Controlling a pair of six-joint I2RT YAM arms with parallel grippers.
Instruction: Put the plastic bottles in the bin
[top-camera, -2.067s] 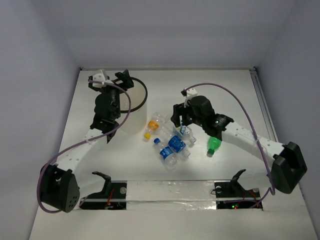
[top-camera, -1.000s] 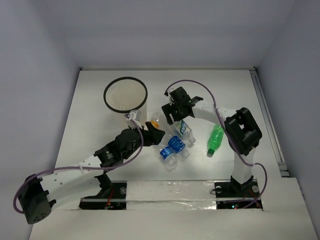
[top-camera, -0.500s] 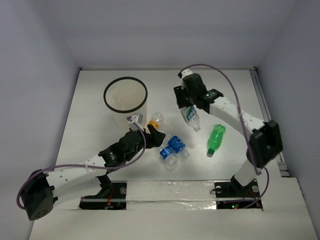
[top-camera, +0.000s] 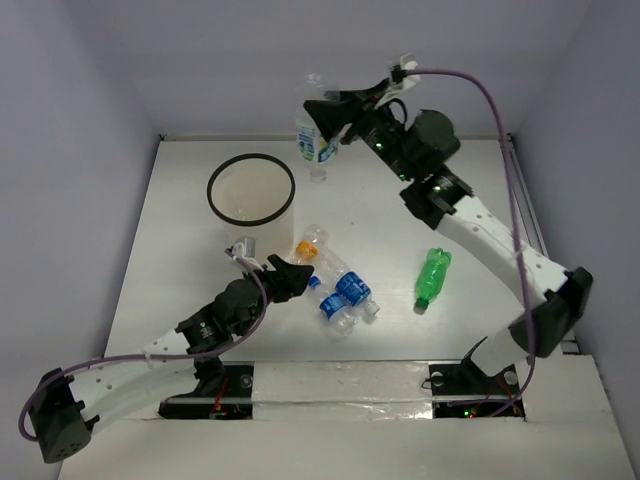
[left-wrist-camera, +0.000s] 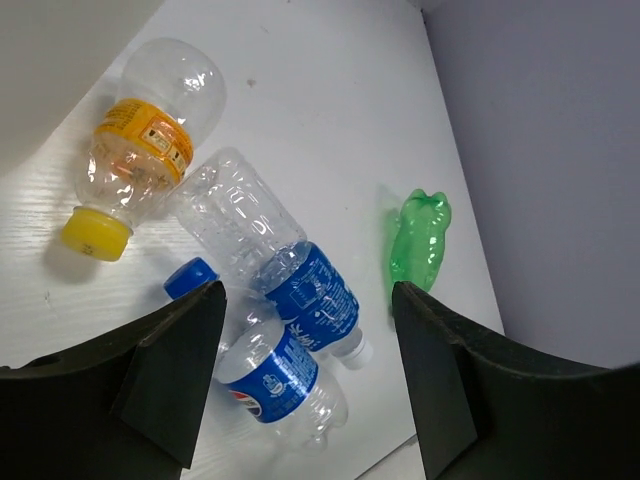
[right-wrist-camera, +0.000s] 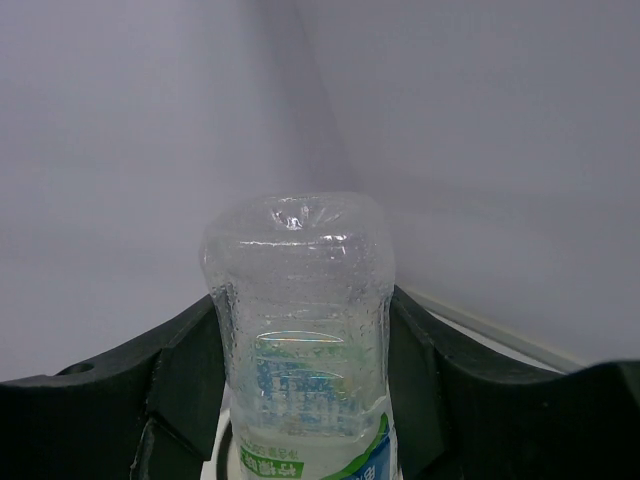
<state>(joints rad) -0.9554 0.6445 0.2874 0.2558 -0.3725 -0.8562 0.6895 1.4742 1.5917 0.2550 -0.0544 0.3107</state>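
The bin (top-camera: 250, 190) stands at the back left, open side up. My right gripper (top-camera: 322, 118) is shut on a clear bottle with a blue and green label (top-camera: 313, 140) and holds it high in the air, just right of the bin. In the right wrist view that bottle (right-wrist-camera: 300, 330) stands between both fingers (right-wrist-camera: 190, 385). My left gripper (top-camera: 288, 276) is open and empty, low over the table beside the loose bottles. An orange-capped bottle (left-wrist-camera: 140, 150), two blue-labelled bottles (left-wrist-camera: 290, 275) (left-wrist-camera: 270, 370) and a green bottle (left-wrist-camera: 418, 240) lie on the table.
The bin's pale wall (left-wrist-camera: 50, 60) fills the left wrist view's top left corner. The green bottle (top-camera: 431, 278) lies apart to the right of the cluster (top-camera: 345, 295). Grey walls close in the white table at the back and sides.
My right gripper has lifted the blue-and-green-labelled bottle from near the table up and back-left, toward the bin. My left gripper has stayed near the orange-capped bottle, its arm drawn back slightly.
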